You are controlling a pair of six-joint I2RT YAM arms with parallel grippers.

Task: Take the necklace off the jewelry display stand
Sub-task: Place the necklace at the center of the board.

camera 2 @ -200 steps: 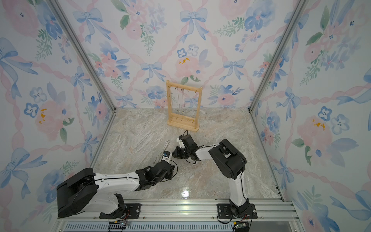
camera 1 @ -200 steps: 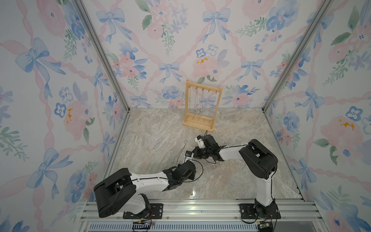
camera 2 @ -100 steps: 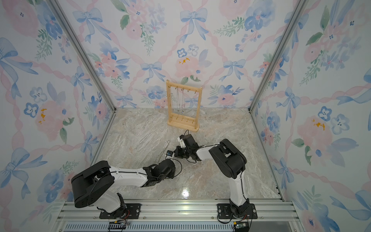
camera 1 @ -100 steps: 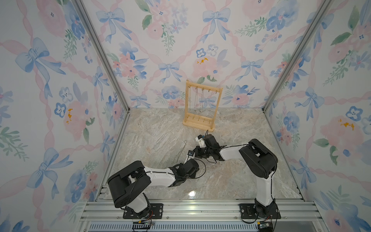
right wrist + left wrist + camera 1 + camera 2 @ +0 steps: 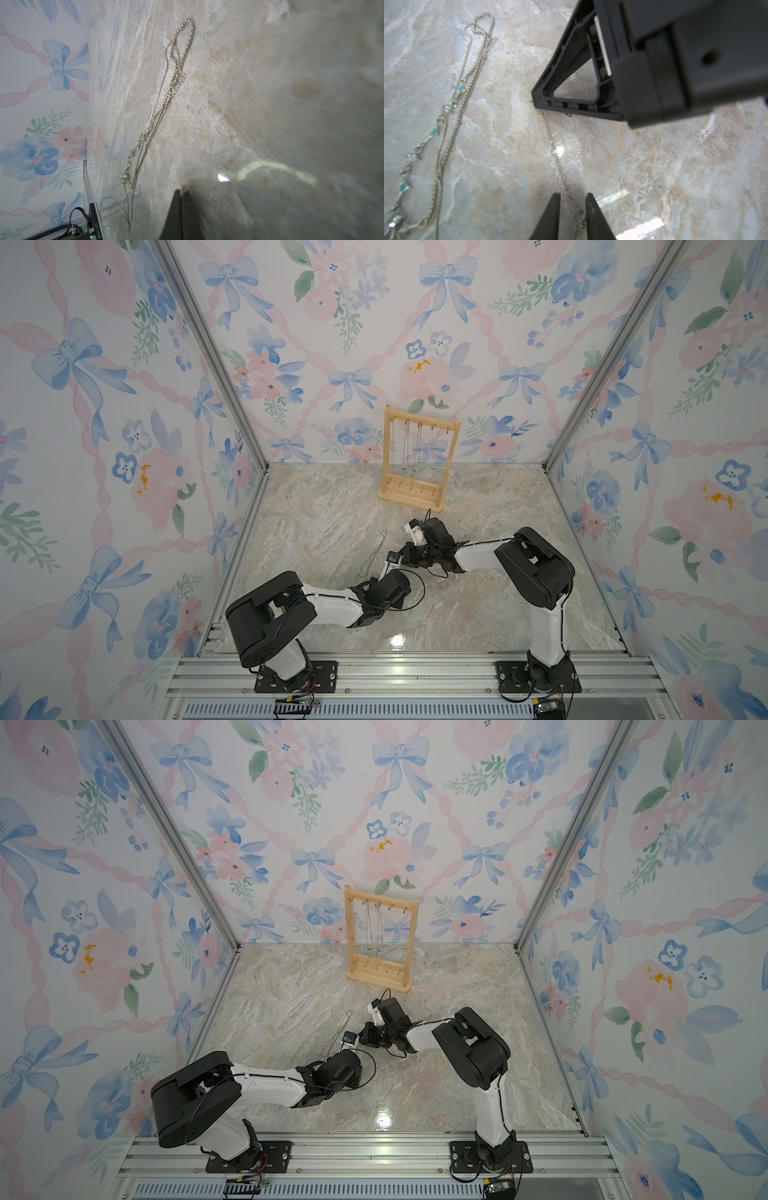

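Left jaws narrowed around necklace chain (image 5: 558, 160), bare marble (image 5: 469, 614) rightward

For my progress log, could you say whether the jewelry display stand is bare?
No, thin chains hang from the top bar of the jewelry display stand.

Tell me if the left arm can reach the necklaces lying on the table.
Probably yes: the necklaces lie on the table beside the left gripper, nothing between, though its open fingers straddle a thin chain the right gripper pinches.
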